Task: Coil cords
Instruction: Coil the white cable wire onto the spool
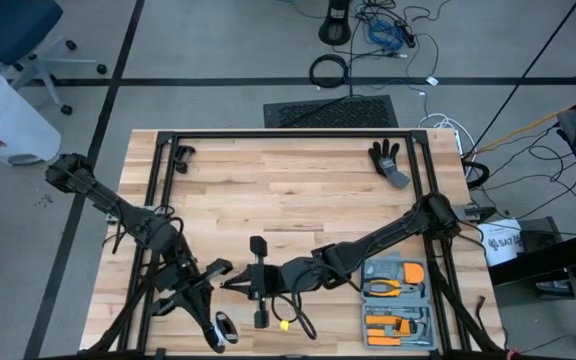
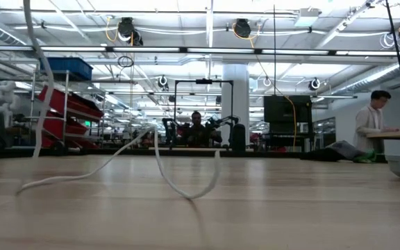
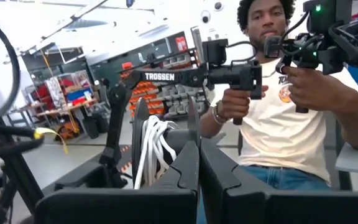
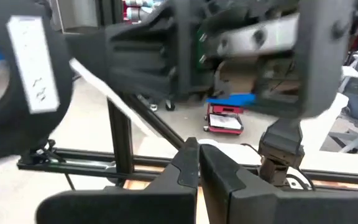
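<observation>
High view: both arms reach in over the left and right edges of the wooden surface (image 1: pixel 298 190). Left end effector (image 1: pixel 220 268) and right end effector (image 1: pixel 268 280) sit close together near the middle of the near edge, tips nearly meeting. Both are clenched; in each wrist view the two dark fingers press flat together. Left wrist view shows a bundle of white cord (image 3: pixel 154 146) looped just past the left fingers (image 3: pixel 188 165), maybe pinched between them, hard to tell from this angle. Low view: the same thin white cord (image 2: pixel 117 156) trails down onto the surface in loose curves, one strand rising up out of frame. Small round black reel (image 1: pixel 225 327) with pale centre is held up in the air at the left gripper's fingertips.

Orange-handled tool set (image 1: pixel 396 298) in a grey tray sits near the near right corner; a black glove (image 1: pixel 388 160) lies near the far right corner.

Readable text: "TROSSEN" (image 3: pixel 160 76) in white on a black arm link in the left wrist view. A person (image 3: pixel 291 118) in a white T-shirt sits behind it gripping black handles. A white label on a box off the surface's right edge has blue lettering, too small to read.
</observation>
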Robot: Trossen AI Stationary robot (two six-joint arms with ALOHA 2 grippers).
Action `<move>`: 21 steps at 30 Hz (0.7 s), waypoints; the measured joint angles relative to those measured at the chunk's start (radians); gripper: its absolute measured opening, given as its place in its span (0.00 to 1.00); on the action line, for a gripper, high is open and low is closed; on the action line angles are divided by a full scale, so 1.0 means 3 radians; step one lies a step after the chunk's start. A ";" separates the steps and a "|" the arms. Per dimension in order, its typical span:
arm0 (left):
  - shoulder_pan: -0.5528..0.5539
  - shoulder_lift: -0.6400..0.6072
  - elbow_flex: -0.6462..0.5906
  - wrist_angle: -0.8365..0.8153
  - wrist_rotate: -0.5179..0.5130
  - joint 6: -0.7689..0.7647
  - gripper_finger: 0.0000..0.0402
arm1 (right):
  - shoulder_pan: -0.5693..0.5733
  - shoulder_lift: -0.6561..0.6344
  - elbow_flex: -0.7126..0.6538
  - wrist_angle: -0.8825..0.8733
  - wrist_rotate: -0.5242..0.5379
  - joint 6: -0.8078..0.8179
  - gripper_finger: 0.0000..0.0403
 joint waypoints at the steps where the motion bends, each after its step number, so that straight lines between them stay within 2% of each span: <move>1: -0.0001 0.0000 0.0000 0.0015 -0.0001 0.0000 0.00 | 0.0009 0.0000 0.0000 -0.0027 -0.0001 -0.0001 0.00; 7: 0.0000 -0.0063 0.0000 -0.0057 -0.0045 -0.0010 0.00 | 0.0059 -0.0031 0.0000 -0.0226 -0.0007 -0.0028 0.00; 13: 0.0000 -0.0272 0.0001 -0.0452 -0.0521 -0.0014 0.00 | 0.0068 -0.0140 0.0000 -0.0742 -0.0013 0.0014 0.00; 21: -0.0002 -0.0465 0.0001 -0.0882 -0.0918 -0.0101 0.00 | 0.0091 -0.0320 0.0001 -0.1466 -0.0083 -0.0119 0.00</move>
